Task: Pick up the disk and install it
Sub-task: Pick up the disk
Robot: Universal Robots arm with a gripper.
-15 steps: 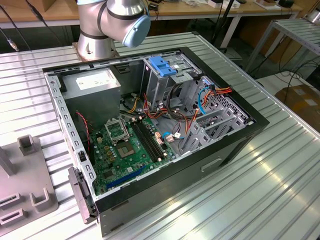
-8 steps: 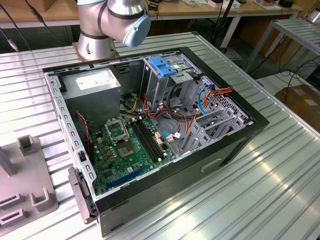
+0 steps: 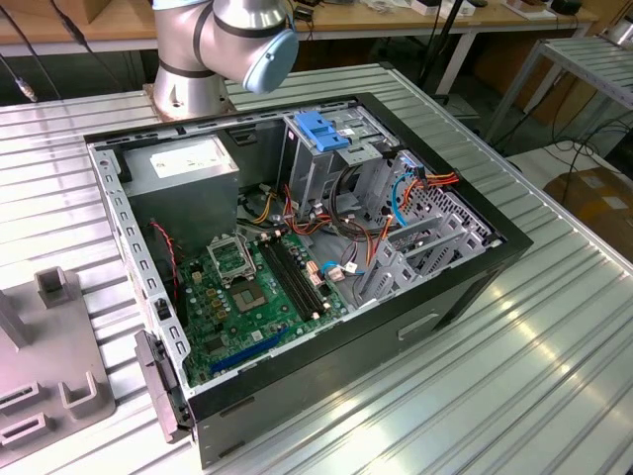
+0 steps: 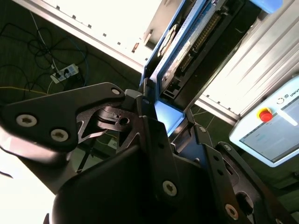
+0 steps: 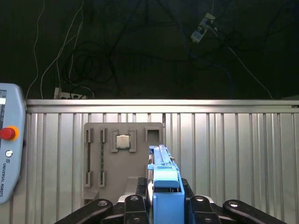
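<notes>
Even overhead light falls in the exterior view on the ribbed silver metal table (image 3: 554, 327). It throws broad pale glare streaks off the table on the exterior view's right of the open black computer case (image 3: 326, 386), whose interior lies in soft shadow. In the first wrist view the floor (image 5: 140, 46) beyond the table is almost black, while the flat dark-grey disk (image 5: 166, 186) with bright blue rails is evenly lit. In the second wrist view the table beside the disk is washed out to white.

Robotics lab or test workshop. Ribbed aluminium table (image 3: 554, 327) bearing opened computer case (image 3: 396, 346); robot arm base (image 3: 188, 89) at 11 o'clock from it in exterior view, wooden benches (image 3: 396, 20) at 12. Teach pendant (image 5: 9, 140), loose floor cables (image 5: 88, 60), power strip (image 5: 204, 25) in first wrist view.
</notes>
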